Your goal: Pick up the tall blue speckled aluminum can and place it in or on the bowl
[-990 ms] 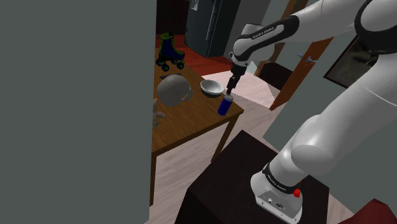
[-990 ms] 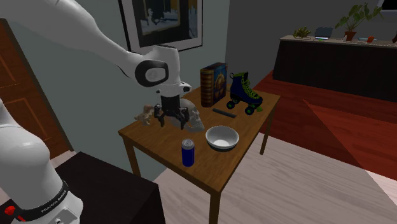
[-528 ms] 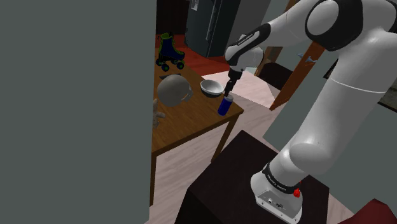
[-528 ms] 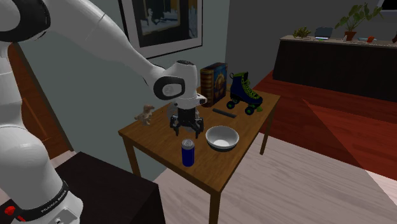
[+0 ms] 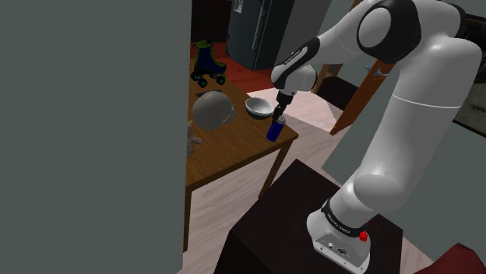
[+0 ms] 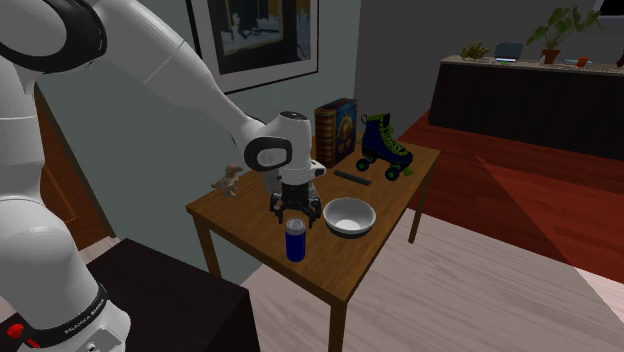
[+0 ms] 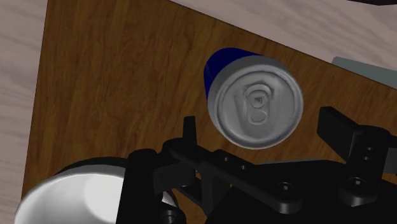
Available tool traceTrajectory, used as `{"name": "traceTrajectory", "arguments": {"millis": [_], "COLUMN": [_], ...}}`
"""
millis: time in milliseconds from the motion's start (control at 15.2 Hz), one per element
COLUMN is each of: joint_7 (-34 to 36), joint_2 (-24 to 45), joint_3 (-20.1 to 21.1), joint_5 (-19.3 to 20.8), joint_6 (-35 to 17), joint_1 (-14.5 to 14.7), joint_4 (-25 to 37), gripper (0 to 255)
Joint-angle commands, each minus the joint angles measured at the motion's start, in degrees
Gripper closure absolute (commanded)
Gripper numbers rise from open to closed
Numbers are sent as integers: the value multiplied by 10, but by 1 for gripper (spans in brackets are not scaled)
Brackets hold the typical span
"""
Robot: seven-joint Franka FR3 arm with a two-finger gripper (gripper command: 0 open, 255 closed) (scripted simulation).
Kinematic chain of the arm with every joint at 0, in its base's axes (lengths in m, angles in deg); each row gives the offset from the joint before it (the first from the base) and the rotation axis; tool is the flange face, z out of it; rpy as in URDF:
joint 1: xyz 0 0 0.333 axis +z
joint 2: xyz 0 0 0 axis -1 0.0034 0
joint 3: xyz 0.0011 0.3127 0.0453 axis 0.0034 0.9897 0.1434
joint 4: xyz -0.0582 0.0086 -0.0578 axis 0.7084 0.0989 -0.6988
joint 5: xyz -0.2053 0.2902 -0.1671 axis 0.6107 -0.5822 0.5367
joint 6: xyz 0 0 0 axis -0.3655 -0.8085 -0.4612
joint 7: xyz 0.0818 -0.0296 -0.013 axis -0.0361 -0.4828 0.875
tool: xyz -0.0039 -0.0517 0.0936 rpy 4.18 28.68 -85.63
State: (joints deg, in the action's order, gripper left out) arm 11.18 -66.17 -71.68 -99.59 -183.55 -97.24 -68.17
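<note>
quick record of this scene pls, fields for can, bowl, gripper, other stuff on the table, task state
can: blue can, upright on the table, silver top
bowl: white bowl, beside the can, not touching it, nothing in it
gripper: gripper open, just above the can, fingers either side of its top, not gripping
other items: roller skate, book, small figurine
task state: can not yet picked up
</note>
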Motion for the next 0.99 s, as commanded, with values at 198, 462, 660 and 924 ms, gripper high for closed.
{"name": "traceTrajectory", "arguments": {"millis": [198, 462, 660, 924], "joint_7": [-2, -2, -2, -2], "joint_2": [3, 3, 3, 3], "joint_3": [1, 1, 1, 1], "joint_5": [-2, -2, -2, -2], "joint_6": [-3, -3, -3, -3], "joint_1": [-1, -1, -1, -1], "joint_4": [0, 0, -1, -1], "gripper": [0, 255, 255, 255]}}
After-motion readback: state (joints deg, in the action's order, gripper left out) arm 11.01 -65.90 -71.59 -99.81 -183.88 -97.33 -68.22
